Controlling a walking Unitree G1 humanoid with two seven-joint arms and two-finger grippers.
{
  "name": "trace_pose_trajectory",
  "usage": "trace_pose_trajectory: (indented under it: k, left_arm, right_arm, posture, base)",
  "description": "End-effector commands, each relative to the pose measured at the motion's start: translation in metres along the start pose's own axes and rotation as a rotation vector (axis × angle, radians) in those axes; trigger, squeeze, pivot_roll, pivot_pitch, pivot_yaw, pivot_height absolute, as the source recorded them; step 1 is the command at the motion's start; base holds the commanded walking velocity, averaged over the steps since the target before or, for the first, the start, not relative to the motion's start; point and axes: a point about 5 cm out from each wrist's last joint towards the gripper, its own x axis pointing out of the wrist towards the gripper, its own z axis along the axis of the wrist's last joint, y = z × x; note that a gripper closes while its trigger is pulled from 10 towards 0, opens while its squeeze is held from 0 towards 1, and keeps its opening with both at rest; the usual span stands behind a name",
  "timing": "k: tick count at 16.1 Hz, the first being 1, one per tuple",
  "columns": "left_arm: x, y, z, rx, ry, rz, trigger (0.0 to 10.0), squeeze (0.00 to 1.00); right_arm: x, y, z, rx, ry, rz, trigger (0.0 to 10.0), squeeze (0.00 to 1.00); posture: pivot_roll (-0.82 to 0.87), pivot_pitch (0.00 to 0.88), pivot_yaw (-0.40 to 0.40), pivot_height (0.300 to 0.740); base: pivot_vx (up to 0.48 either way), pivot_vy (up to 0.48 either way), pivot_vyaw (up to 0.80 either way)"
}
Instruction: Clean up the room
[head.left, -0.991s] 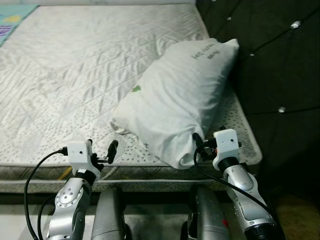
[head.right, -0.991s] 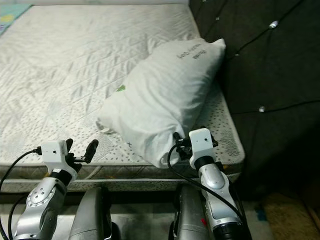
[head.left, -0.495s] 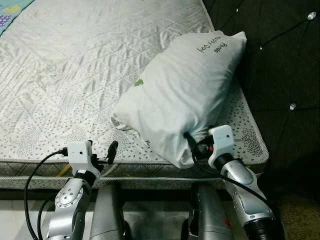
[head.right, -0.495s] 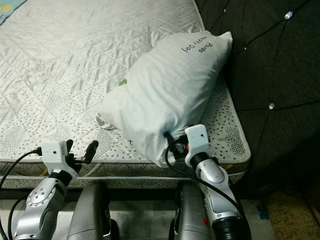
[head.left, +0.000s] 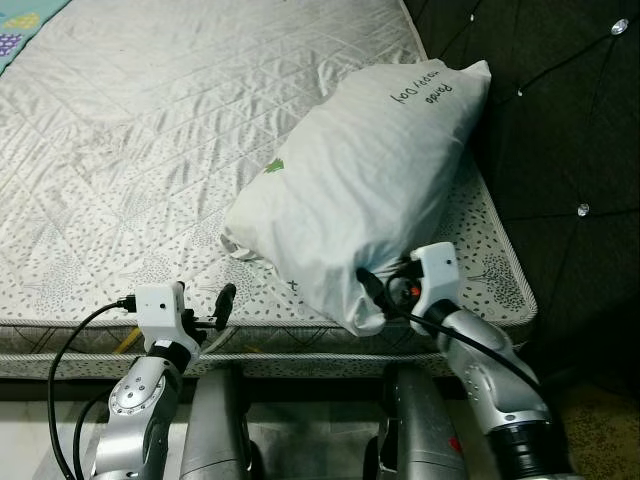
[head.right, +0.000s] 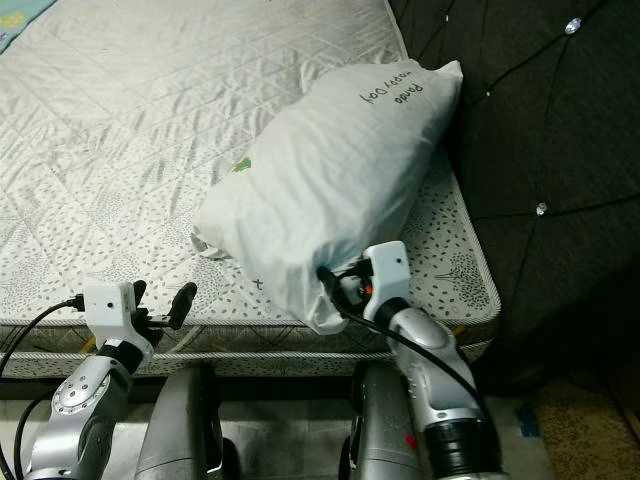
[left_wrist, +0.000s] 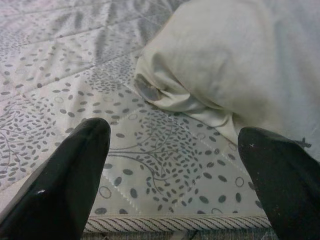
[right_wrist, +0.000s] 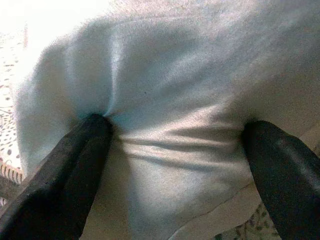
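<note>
right claw (head.left: 372, 291) now pushing open-fingered into pillow (head.left: 370, 180) corner on bed (head.left: 150, 150) | grab looking close | left claw (head.left: 222, 304) idling open

1. Pillow (head.left: 370, 190): off-white, dark handwritten lettering near its far end, small green mark on one side;
2. Mattress (head.left: 150, 150): pale grey-white, diamond quilting, grey leaf-and-tree print along the edge;
3. Headboard (head.left: 560, 120): black, tufted, shiny studs.
</note>
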Motion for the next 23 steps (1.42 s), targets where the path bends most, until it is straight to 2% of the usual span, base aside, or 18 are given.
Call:
trace_pose_trajectory:
  k: [1, 2, 3, 4, 9, 16, 23]
  left_arm:
    - [-0.003, 0.001, 0.005, 0.012, -0.005, -0.002, 10.0, 0.00]
    - [-0.005, 0.000, 0.005, 0.017, -0.003, -0.010, 10.0, 0.00]
    - [-0.006, 0.000, 0.005, 0.024, -0.001, -0.018, 10.0, 0.00]
    - [-0.007, 0.001, 0.005, 0.024, 0.000, -0.017, 10.0, 0.00]
    - [-0.007, 0.000, 0.006, 0.035, 0.007, -0.021, 10.0, 0.00]
    - [-0.007, -0.001, 0.008, 0.033, 0.008, -0.039, 10.0, 0.00]
    - [-0.006, -0.001, 0.008, 0.037, 0.009, -0.036, 10.0, 0.00]
  right_arm:
    - [0.009, 0.029, -0.005, 0.038, 0.066, 0.063, 10.0, 0.00]
    - [0.010, 0.037, -0.006, 0.047, 0.095, 0.078, 10.0, 0.00]
    - [0.015, 0.046, -0.008, 0.064, 0.115, 0.075, 2.3, 0.00]
    - [0.017, 0.049, -0.011, 0.082, 0.136, 0.060, 0.0, 0.00]
    - [0.029, 0.047, -0.008, 0.107, 0.167, -0.050, 0.0, 0.00]
    - [0.050, 0.059, -0.002, 0.140, 0.136, -0.103, 0.0, 0.00]
    - [0.052, 0.047, -0.009, 0.125, 0.151, -0.157, 0.0, 0.00]
  posture:
    - [0.04, 0.187, 0.032, 0.548]
    - [0.04, 0.187, 0.032, 0.548]
    - [0.06, 0.187, 0.034, 0.548]
    - [0.06, 0.187, 0.034, 0.548]
    - [0.07, 0.180, 0.038, 0.548]
    - [0.09, 0.169, 0.036, 0.548]
    - [0.08, 0.169, 0.040, 0.548]
  base:
    - [0.000, 0.000, 0.00]
    - [0.000, 0.000, 0.00]
    - [0.000, 0.000, 0.00]
    - [0.000, 0.000, 0.00]
    - [0.000, 0.000, 0.00]
    - [0.000, 0.000, 0.00]
    - [0.000, 0.000, 0.00]
